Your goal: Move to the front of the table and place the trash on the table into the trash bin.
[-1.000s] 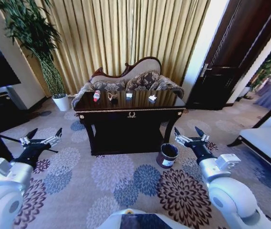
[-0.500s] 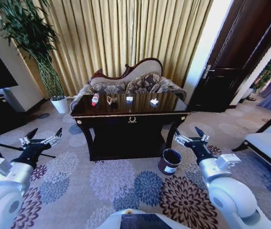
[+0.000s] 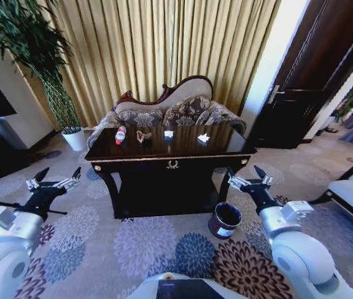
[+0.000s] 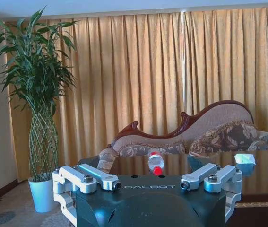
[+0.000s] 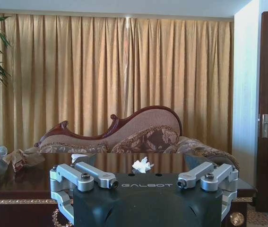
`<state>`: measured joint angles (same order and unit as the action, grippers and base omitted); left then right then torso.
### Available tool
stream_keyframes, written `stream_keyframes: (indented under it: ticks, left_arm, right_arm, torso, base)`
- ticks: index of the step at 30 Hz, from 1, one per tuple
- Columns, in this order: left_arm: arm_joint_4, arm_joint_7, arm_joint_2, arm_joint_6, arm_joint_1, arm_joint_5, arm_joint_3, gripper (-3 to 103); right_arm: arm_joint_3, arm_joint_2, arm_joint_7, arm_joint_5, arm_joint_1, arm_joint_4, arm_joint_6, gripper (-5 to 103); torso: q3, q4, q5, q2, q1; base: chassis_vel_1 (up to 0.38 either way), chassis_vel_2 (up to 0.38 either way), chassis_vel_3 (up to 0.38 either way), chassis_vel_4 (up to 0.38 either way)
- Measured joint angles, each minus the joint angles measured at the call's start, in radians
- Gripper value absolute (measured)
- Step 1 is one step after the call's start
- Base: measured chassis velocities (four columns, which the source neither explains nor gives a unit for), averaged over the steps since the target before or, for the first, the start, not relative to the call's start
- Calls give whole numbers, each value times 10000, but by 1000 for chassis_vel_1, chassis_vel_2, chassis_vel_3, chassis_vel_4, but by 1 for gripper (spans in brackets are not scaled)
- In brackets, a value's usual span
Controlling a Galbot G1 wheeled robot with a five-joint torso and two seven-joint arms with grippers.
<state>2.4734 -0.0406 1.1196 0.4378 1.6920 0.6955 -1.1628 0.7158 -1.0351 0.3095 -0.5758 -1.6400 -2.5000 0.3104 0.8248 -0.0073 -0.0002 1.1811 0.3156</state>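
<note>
So both arms are held low out front with nothing in them. The left tool (image 3: 55, 179) has its fingers spread wide, and so does the right tool (image 3: 249, 175). The counter (image 3: 170, 154) sits ahead of both and a bit below them, roughly centred between the two.

The trash is all on top, well beyond either tool's reach for now. The bottle (image 3: 121, 134) lies on its side, ahead of the left tool and inward from it, with the tan wrapper scrap (image 3: 142, 135) just beside it. One white paper wad (image 3: 169, 133) is near the middle, and another paper wad (image 3: 203, 137) is ahead of the right tool.

Handling guess: the bottle looks light, smooth and likely to roll or squash, so I'd pinch across the body near the red label. The wrapper and wads are soft and weigh nothing; pinch them at the bulkiest part.

The trash bin (image 3: 225, 220) stands on the floor just beside the right tool, lower and slightly inward.
</note>
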Motion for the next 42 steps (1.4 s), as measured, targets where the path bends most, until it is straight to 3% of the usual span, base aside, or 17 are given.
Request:
stream_keyframes:
  ticks: [42]
  left_arm:
    - [0,0,0,0,-1,0,0,100]
  right_arm:
    - [1,0,0,0,2,0,0,100]
  torso:
    - [2,-2,2,-2,5]
  base:
    - [-126,127,130,-129]
